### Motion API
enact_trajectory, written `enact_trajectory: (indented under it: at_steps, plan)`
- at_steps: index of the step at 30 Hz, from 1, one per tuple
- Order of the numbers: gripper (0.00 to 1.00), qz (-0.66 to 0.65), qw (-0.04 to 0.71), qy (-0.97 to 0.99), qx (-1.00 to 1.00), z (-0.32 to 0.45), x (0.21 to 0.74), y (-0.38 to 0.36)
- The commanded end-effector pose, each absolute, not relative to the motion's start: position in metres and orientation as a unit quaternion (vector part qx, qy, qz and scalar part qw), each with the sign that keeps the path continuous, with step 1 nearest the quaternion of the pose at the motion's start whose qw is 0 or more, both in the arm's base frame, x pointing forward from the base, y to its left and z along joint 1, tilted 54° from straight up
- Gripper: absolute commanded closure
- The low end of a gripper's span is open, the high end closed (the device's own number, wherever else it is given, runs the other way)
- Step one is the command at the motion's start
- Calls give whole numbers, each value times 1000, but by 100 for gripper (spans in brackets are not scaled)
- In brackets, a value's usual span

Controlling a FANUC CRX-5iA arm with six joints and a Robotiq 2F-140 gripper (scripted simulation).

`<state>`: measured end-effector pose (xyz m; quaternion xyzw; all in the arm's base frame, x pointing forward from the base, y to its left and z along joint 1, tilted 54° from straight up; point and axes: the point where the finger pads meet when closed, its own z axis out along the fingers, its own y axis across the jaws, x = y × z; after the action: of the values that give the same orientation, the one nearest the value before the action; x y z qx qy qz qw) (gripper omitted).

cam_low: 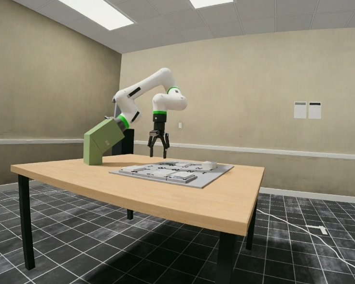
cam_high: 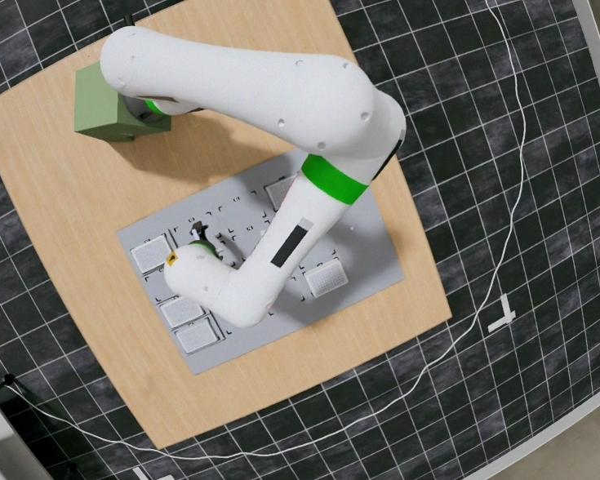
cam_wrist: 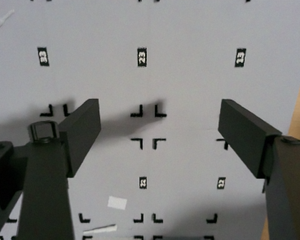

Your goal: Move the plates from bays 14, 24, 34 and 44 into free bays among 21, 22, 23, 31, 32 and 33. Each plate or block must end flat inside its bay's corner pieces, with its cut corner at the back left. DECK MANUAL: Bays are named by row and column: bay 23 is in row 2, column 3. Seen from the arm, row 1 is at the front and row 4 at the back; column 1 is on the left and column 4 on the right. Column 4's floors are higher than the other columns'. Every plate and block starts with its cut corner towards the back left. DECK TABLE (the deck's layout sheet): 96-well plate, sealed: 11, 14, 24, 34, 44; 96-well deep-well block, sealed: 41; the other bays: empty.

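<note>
Hanging well above the grey deck (cam_low: 211, 177), the pincer (cam_low: 158, 146) points straight down with its jaws spread and nothing between them. In the wrist view the two dark pads (cam_wrist: 85, 126) frame bare deck floor, with the labels 33 (cam_wrist: 42, 56), 23 (cam_wrist: 141, 56) and 13 (cam_wrist: 240, 57) readable in a row above them and black corner pieces (cam_wrist: 148, 111) between.

The deck lies on the wooden desk (cam_high: 56, 206), nearer the edge away from the green pedestal (cam_high: 103, 105) that carries the arm. Three sealed plates show in the raised column along the deck's left side in the top view: one (cam_high: 150, 253) toward the pedestal end, and two more (cam_high: 181, 311) (cam_high: 197, 335) side by side toward the deck's lower corner. The bay between them looks bare, though the wrist housing (cam_high: 202, 278) covers part of it.

Another plate (cam_high: 281, 191) peeks out beside the forearm (cam_high: 295, 232) at the deck's upper edge. The taller sealed block (cam_high: 326, 277) sits near the deck's right-hand side.
</note>
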<state>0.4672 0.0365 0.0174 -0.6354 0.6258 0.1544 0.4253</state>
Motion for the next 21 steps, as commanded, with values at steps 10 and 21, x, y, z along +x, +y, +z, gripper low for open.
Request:
enact_trajectory:
  at_steps: [10, 21]
  plan:
    - [30, 154, 425, 626, -636, -14, 466, 11]
    - [30, 154, 425, 626, -636, -46, 465, -14]
